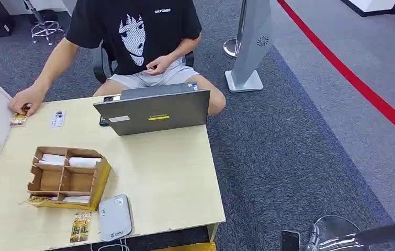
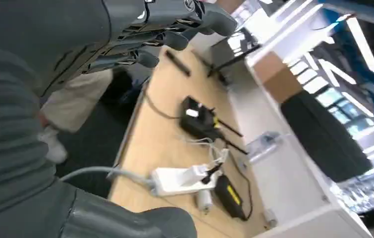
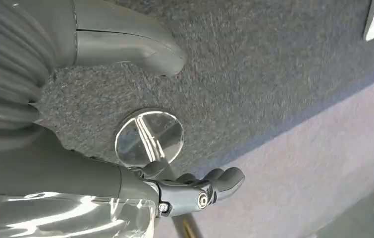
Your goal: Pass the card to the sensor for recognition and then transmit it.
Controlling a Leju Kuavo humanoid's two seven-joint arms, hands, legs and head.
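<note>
Head view: card point(image 1: 80, 228) lies flat at the lower left of the frame, on the near edge of the light wooden table point(image 1: 164, 178), just beside the grey sensor point(image 1: 114, 217) to its right and below the cardboard organizer point(image 1: 68, 179). It is a narrow upright card, yellow-brown print with dark lettering at its top; finer detail too small to read. Neither robot hand is near it.

Left hand point(image 2: 160, 37), left wrist view: dark fingers loosely curled, apart from the thumb, holding nothing, over a bench with a white power strip point(image 2: 182, 179).

Right hand point(image 3: 194, 191), right wrist view: fingers curled in together, nothing in them, above grey carpet and a chrome stanchion base point(image 3: 148, 138).

Upper frame of the head view: a seated person point(image 1: 132, 36) behind a grey laptop point(image 1: 156, 112), one hand point(image 1: 26, 100) resting at the table's far left edge beside two small cards point(image 1: 57, 118).
</note>
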